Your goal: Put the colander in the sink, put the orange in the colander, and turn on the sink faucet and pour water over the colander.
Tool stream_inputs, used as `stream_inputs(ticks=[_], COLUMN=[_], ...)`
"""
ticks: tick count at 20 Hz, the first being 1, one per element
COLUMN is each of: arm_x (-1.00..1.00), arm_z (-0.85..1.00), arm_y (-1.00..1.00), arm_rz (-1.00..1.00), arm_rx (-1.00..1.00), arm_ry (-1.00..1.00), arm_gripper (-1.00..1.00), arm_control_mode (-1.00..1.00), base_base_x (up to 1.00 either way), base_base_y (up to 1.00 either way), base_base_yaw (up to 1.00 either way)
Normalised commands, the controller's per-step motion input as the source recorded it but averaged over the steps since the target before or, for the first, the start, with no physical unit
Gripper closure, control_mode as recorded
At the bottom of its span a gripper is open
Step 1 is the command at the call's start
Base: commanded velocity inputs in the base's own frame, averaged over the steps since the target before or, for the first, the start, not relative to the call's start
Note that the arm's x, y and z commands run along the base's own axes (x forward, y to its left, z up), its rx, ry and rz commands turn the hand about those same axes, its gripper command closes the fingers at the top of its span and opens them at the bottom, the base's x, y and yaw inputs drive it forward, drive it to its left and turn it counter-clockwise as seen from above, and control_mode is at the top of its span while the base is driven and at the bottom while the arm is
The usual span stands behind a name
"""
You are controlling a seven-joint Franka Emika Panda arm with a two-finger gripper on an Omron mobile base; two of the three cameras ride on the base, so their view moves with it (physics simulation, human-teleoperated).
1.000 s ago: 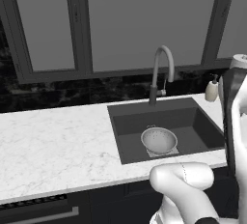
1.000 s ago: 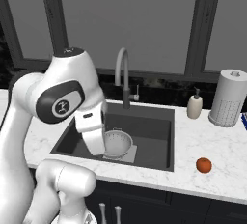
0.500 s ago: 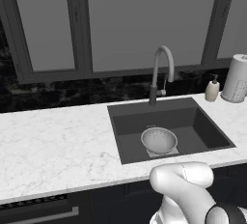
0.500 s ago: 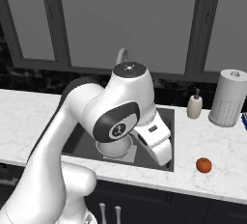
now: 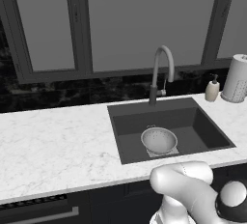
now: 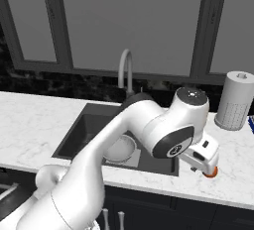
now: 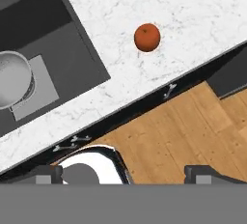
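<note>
A: Colander point(image 5: 159, 139) position? Orange?
B: Colander sits upright in the sink point(image 5: 202, 126), on the lighter square at the bottom. Orange point(image 7: 147, 37) lies on the marble counter point(image 7: 193, 15) right of the basin, apart from everything.
A: Gripper point(image 7: 124, 172)?
B: High above the counter edge, fingers spread wide, holding nothing.

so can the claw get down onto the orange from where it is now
Probably yes. The orange sits alone on bare marble counter right of the sink, nothing beside it, and the claw is open above it.
</note>
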Motion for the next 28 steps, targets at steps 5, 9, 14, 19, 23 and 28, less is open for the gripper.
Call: stream_inputs(ticks=[5, 9, 14, 19, 23, 28], arm_x=[0.59, 0.67, 0.57, 0.42, 0.32, 0.16], arm_z=[-0.66, -0.47, -0.49, -0.51, -0.41, -0.34], arm_y=[-0.37, -0.35, -0.47, -0.5, -0.42, -0.38], arm_rz=[0.27, 0.22, 0.19, 0.14, 0.12, 0.13], arm_rx=[0.0, 0.0, 0.0, 0.0, 0.0, 0.0], arm_ry=[0.0, 0.03, 0.09, 0.1, 0.06, 0.0], arm_gripper=[-1.0, -1.0, -1.0, -1.0, -1.0, -1.0], arm_control_mode=[-1.0, -1.0, -1.0, -1.0, -1.0, -1.0], base_base_x=[0.0, 0.0, 0.0, 0.0, 0.0, 0.0], base_base_y=[0.0, 0.0, 0.0, 0.0, 0.0, 0.0], base_base_yaw=[0.0, 0.0, 0.0, 0.0, 0.0, 0.0])
